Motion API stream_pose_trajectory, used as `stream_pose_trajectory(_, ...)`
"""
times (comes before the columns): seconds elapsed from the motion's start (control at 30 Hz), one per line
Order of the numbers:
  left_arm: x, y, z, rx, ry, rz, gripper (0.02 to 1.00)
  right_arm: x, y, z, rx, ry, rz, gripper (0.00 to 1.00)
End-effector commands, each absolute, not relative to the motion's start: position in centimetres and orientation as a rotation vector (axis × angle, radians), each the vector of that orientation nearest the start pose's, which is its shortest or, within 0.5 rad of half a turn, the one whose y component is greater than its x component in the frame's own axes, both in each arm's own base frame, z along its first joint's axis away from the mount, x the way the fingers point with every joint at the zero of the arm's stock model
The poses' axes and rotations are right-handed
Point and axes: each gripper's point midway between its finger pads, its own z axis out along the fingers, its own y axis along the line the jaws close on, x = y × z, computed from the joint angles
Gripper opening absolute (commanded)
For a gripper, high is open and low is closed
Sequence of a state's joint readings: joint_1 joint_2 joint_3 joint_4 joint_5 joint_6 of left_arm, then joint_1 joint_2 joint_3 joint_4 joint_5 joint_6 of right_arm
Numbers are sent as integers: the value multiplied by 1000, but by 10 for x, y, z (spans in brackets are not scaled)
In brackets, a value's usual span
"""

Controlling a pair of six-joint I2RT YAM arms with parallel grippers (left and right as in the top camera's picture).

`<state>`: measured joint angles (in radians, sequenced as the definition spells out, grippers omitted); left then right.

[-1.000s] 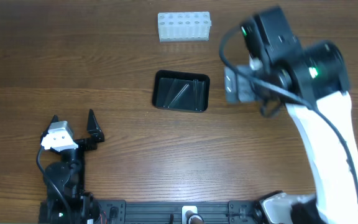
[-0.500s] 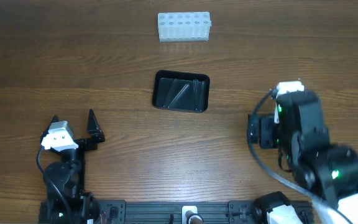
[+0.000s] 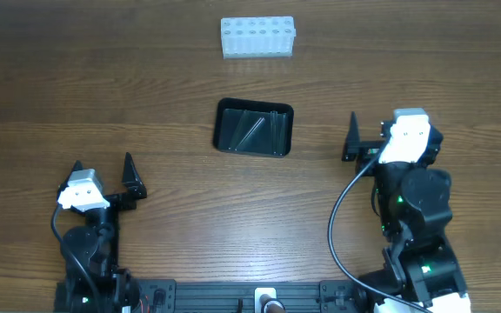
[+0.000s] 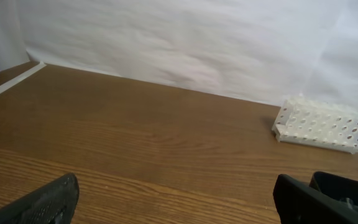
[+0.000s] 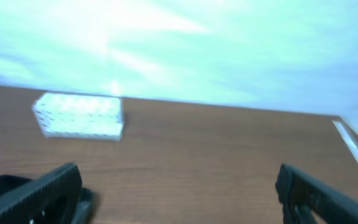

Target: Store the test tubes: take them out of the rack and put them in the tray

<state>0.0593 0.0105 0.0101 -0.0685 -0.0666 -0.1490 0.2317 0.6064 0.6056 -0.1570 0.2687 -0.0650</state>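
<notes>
Looking down on the wooden counter point(image 3: 103, 78), I see a white rack point(image 3: 257, 37) standing at the top centre of the frame. No tube stands in its holes. Below it, well apart and near the middle of the frame, sits a black tray point(image 3: 219, 130). Clear test tubes point(image 3: 250, 129) lie flat inside the tray, 1 of them slanted across the others.

The left end effector point(image 3: 103, 169) is at the lower left of the frame, well apart from both tray and rack. Its 2 dark fingers point(image 4: 42, 202) are spread wide with nothing between them. From its wrist camera the rack shows far off on the counter, in front of a white backdrop.

The right end effector point(image 3: 377, 137) is at the right of the frame, about level with the tray and apart from it. Its fingers point(image 5: 39, 190) also stand wide apart and hold nothing. Its wrist camera shows the rack farther off on the counter.
</notes>
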Motion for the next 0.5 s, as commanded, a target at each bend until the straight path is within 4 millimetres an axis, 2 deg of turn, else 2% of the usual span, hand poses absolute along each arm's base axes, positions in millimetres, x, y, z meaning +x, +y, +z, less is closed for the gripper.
stream_pose_trajectory(0.03,245,25,159,-205,1624,-7,998,281,0,273,-25,1704,-208,993)
stream_pose_trajectory(0.3,245,25,159,-205,1624,-7,998,263,-31,268,74,1660,-280,993)
stream_pose_trajectory(0.4,245,25,159,-205,1624,-7,996,256,-35,266,89,1638,-287,993)
stream_pose_trajectory(0.5,245,25,159,-205,1624,-7,996,250,-36,256,92,1628,-286,991)
